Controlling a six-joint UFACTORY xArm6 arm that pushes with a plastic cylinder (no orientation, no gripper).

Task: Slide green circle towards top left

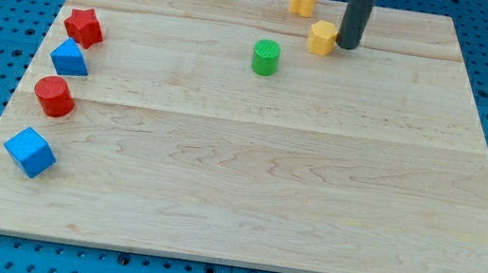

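Wooden board on blue pegboard | green circle upper middle, free, well short of top left | my tip bare, holding nothing, touching yellow hexagon block, right of target | likely needs lower-right approach for pushing up-left

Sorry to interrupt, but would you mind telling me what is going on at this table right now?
A single arm is pushing blocks around a wooden board with a dark rod. My tip sits near the view's top, right against the right side of a yellow block. The green circle, which is meant to go to the top left, lies apart from the tip, to the left of and slightly below it, beyond the yellow block, and is not touched.
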